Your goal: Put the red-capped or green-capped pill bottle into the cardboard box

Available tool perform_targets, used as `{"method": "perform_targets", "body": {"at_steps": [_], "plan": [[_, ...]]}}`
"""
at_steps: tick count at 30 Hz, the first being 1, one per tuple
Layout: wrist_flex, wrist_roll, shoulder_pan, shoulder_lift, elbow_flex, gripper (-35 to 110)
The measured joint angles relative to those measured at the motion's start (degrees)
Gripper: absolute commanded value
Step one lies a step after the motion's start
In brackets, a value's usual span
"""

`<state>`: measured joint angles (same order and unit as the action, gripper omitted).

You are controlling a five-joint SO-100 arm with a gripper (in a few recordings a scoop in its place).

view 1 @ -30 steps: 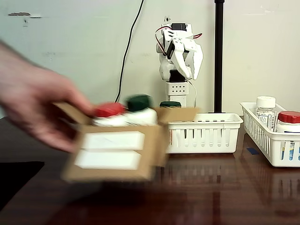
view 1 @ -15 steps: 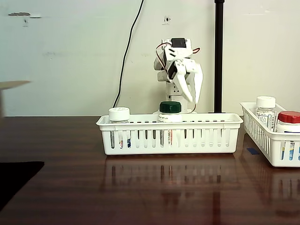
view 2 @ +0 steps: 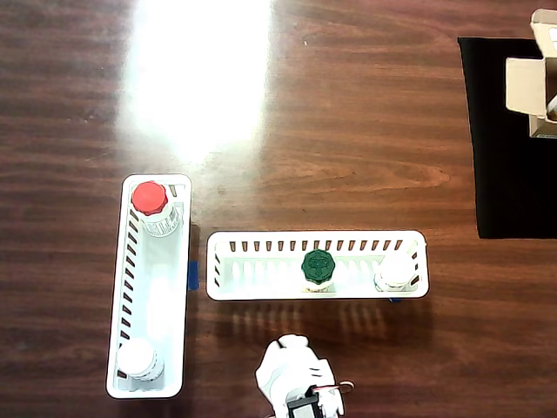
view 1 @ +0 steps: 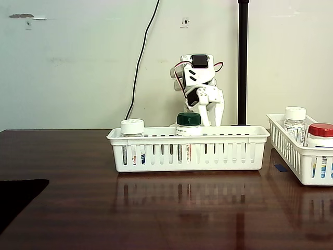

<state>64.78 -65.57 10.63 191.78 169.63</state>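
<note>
A green-capped pill bottle (view 1: 189, 120) (view 2: 318, 264) stands in the middle white basket (view 1: 229, 151) (view 2: 261, 277), with a white-capped bottle (view 1: 132, 127) (view 2: 396, 271) in the same basket. In the other basket (view 1: 291, 156) (view 2: 148, 305) a red-capped pill bottle (view 1: 321, 132) (view 2: 150, 199) stands. The cardboard box (view 2: 533, 78) sits on a black mat (view 2: 509, 165) at the overhead view's top right edge, cut off by the frame. My white gripper (view 1: 213, 120) hangs shut, fingers down, just behind the middle basket and right of the green cap, holding nothing.
A second white-capped bottle (view 1: 295, 115) (view 2: 137, 358) shares the basket with the red-capped one. The arm's base (view 2: 296, 387) sits behind the middle basket. A black pole (view 1: 242, 62) rises behind the arm. Bare dark wood lies between the baskets and the mat.
A person's hand carried the cardboard box out of the fixed view to the left. The gripper tilted down from high behind the basket to just behind its rim.
</note>
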Motion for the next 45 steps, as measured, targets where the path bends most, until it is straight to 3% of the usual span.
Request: {"method": "perform_targets", "body": {"at_steps": [7,24,45], "plan": [[0.2,5.5,7.7,0.0,0.0,-1],[0.2,20.7,7.8,0.0,0.0,-1],[0.2,22.5,7.8,0.0,0.0,-1]]}}
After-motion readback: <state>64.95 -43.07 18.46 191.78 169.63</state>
